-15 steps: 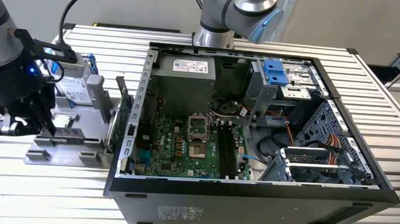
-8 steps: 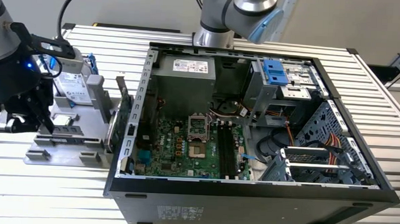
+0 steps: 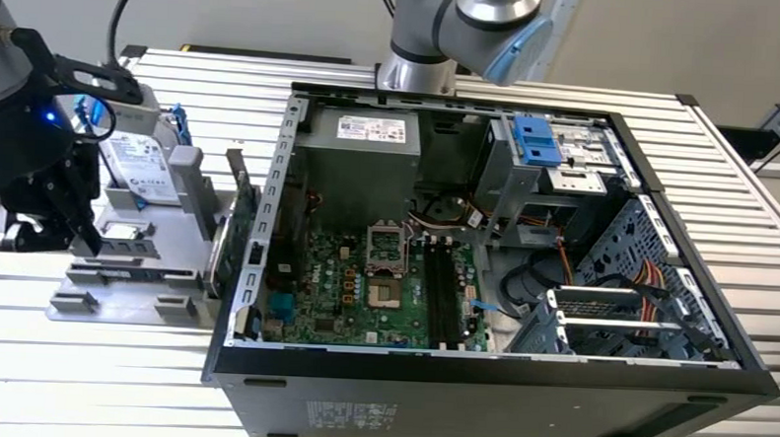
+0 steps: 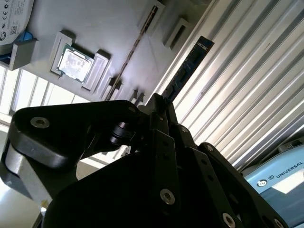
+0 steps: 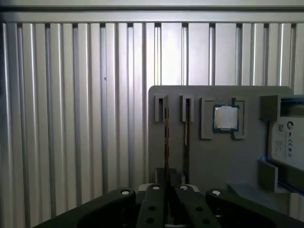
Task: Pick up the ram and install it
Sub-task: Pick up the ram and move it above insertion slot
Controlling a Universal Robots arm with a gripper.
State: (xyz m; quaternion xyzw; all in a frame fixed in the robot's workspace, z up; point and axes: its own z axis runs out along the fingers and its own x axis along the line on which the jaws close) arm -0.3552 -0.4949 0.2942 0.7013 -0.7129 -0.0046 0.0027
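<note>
By the slatted table's edge on the exterior view's left, the black gripper clamps a thin dark blue-green ram stick, jutting lengthwise beyond its fingertips.

In the exterior view we look down on the whole worktop, while both wrist views closely face its grey tray.

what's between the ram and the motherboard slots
The ram is clamped in the gripper over the parts tray. The open case's side wall stands between it and the memory slots; from above nothing visible blocks them.
</note>
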